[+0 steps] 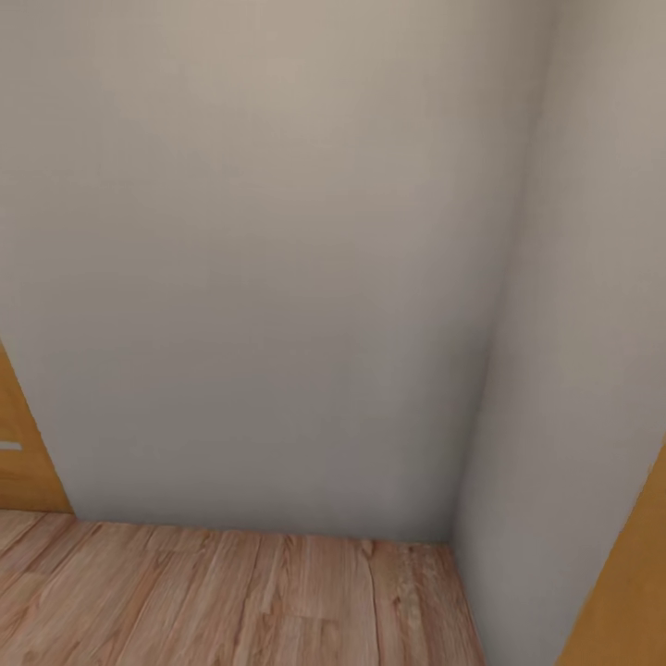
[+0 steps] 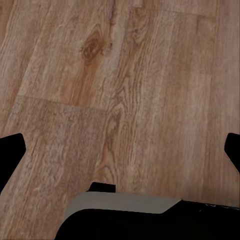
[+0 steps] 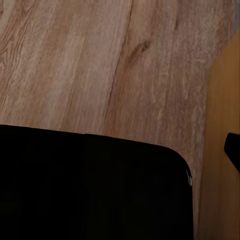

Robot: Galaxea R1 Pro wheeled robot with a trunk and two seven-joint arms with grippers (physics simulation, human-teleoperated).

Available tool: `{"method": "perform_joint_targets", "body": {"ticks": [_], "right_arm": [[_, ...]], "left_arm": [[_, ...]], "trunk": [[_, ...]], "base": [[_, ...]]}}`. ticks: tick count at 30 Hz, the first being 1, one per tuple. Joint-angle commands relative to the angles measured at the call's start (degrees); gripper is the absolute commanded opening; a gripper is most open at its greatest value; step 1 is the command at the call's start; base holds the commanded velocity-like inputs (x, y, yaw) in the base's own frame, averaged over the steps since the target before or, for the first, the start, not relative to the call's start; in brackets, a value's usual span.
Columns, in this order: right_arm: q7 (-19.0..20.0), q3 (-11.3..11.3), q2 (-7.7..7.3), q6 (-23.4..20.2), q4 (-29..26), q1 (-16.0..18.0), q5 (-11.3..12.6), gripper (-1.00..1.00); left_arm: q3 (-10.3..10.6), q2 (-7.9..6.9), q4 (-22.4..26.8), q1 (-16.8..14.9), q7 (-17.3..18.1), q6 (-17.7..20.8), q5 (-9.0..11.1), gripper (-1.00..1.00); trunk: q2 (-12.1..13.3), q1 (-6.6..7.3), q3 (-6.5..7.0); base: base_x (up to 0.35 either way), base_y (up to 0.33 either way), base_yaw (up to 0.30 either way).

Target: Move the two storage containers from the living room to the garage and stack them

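Facing a grey wall corner (image 1: 277, 277) between orange door panels (image 1: 23, 444), the left tool (image 2: 120, 152) hangs spread open above wood plank flooring (image 2: 125, 75), while the right tool's (image 3: 232, 152) opening cannot be told.

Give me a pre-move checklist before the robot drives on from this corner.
1. Path ahead: not ok. Grey wall faces the head camera, meeting a side wall in a corner.
2. Floor type: not ok for the garage. Light wood planks, not concrete.
3. Left claw: ok, open. Dark fingertips spread wide over bare planks, holding nothing.
4. Right claw: cannot tell. One dark tip at the picture's edge; a black body covers much of the view.
5. Side clearance: cannot tell. Orange-brown panels flank both edges.
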State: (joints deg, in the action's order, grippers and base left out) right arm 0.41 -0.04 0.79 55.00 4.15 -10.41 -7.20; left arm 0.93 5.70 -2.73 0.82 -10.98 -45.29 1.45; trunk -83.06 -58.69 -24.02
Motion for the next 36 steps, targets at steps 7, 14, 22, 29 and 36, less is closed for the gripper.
{"method": "perform_joint_targets", "body": {"ticks": [7, 14, 22, 29, 36], "right_arm": [[-0.21, -0.04, 0.00, 0.20, 0.07, 0.01, -0.10, 1.00], [-0.31, -0.09, 0.00, 0.13, 0.07, 0.00, -0.10, 1.00], [-0.41, -0.10, 0.00, 0.11, 0.07, 0.03, -0.10, 1.00], [-0.38, -0.07, 0.00, 0.11, 0.07, 0.04, -0.10, 1.00], [-0.44, -0.13, 0.00, 0.05, 0.02, 0.03, -0.16, 1.00]], "left_arm": [[0.12, 0.01, -0.08, -0.03, -0.10, -0.22, 0.21, 1.00], [0.12, 0.08, -0.08, -0.03, -0.17, -0.20, 0.28, 1.00], [0.12, 0.11, -0.08, -0.03, 0.22, -0.40, 0.18, 1.00], [0.12, -0.06, -0.08, -0.03, 0.42, -0.27, 0.20, 1.00], [0.12, 0.00, -0.08, -0.03, 0.12, -0.16, 0.22, 1.00]], "trunk": [[-0.02, -0.04, -0.03], [-0.02, -0.04, -0.03], [-0.02, -0.04, -0.03], [-0.02, -0.04, -0.03], [-0.02, -0.04, -0.03]], "base": [[0.324, 0.000, 0.000], [0.163, 0.000, 0.042], [0.006, 0.000, 0.265], [0.000, 0.000, 0.286], [0.000, 0.000, 0.290]]}}
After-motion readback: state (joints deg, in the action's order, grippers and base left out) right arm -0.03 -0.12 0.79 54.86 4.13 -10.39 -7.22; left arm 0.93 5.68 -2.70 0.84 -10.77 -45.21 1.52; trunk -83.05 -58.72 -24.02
